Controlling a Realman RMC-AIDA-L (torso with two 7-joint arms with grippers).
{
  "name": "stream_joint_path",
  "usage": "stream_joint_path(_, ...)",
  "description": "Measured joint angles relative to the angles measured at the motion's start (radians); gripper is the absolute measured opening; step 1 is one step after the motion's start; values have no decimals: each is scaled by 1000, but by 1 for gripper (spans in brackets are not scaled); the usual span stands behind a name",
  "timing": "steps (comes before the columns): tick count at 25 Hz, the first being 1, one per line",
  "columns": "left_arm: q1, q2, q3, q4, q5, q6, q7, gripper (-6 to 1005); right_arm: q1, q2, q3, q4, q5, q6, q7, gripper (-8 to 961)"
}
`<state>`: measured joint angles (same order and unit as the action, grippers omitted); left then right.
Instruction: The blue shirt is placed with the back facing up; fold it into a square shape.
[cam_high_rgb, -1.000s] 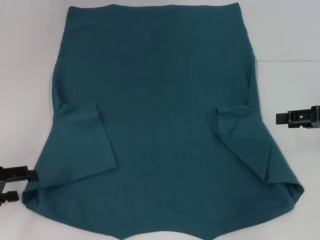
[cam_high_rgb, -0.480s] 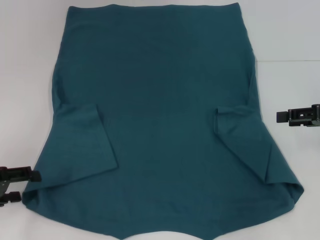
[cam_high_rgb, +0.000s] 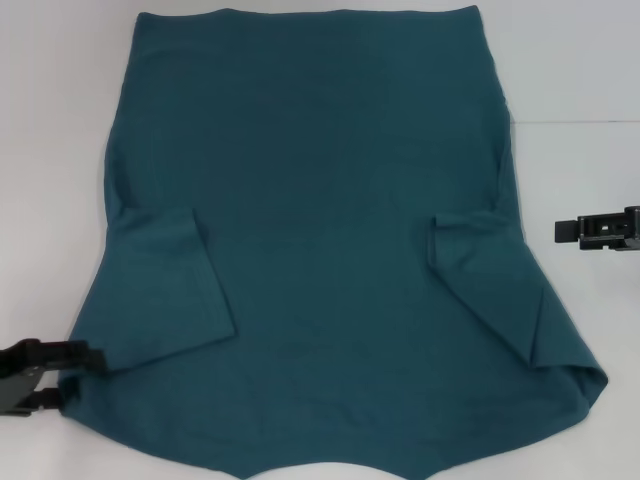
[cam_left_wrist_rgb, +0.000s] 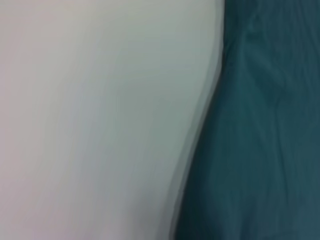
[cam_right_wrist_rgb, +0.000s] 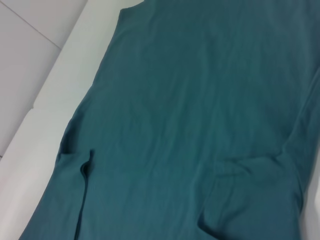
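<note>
The table (cam_high_rgb: 60, 120) was plain white, with a thin seam line running across its right side. The shirt (cam_high_rgb: 320, 230) lay flat on it, plain side up, covering most of the middle, both sleeves folded inward. Bare table showed along the left and right edges.
</note>
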<state>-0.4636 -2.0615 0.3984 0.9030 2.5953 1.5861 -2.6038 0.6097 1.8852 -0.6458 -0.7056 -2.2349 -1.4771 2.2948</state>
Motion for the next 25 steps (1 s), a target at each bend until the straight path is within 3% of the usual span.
stream_joint_path(10,-53,0,10,-47,-6,-5,12,875,-1,0,4,3,0,2,-4,641)
stream_joint_path(25,-78,1,32,-54,1,-28,-1,753,-1,3,28,3,0,-14,-23,640)
